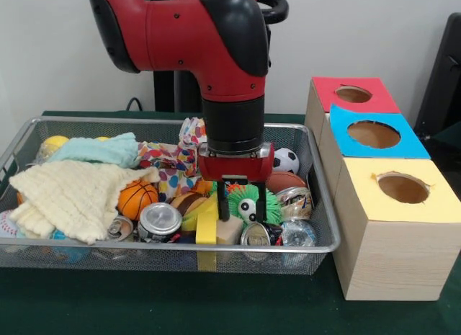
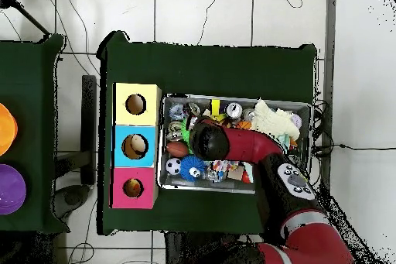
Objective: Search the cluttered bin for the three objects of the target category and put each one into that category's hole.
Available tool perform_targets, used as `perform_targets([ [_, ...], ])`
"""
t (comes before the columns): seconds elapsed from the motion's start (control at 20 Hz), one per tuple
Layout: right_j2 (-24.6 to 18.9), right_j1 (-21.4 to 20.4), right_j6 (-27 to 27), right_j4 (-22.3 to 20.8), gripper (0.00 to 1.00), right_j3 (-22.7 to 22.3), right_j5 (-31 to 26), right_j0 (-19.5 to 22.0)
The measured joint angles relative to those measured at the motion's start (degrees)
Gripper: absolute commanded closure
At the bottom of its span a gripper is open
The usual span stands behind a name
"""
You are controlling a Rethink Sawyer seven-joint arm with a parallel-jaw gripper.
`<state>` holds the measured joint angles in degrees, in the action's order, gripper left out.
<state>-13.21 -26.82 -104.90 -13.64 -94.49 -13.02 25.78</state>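
Observation:
The wire mesh bin (image 1: 317,245) is full of clutter. A pale cream waffle cloth (image 1: 68,194) lies heaped at its left, with a mint green cloth (image 1: 97,149) behind it. My gripper (image 1: 242,204) hangs low in the bin's middle right. Its fingers (image 1: 223,202) are open, in front of a green spiky ball (image 1: 248,203). The red-topped hole (image 1: 353,94) is on the farthest box at the right. In the overhead view the arm hides the gripper; the bin's rim (image 2: 232,97), the cream cloth (image 2: 274,119) and the red hole (image 2: 133,187) show.
The blue-topped (image 1: 373,134) and yellow-topped (image 1: 403,187) boxes stand beside the bin. Crushed cans (image 1: 160,221), a small basketball (image 1: 137,198), a soccer ball (image 1: 286,160), a yellow piece (image 1: 206,221) and a patterned cloth (image 1: 176,161) crowd round the gripper.

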Motion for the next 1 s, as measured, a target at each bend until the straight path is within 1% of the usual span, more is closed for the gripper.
perform_targets([
  [0.25, -1.3, 0.0, 0.0, -2.1, 0.00, 0.3, 0.0, 3.1],
  [0.55, -1.3, 0.0, 0.0, -3.7, 0.00, 0.9, 0.0, 5.1],
  [1.0, -1.3, -0.3, 0.0, -5.3, 0.00, 1.0, 0.0, 5.4],
])
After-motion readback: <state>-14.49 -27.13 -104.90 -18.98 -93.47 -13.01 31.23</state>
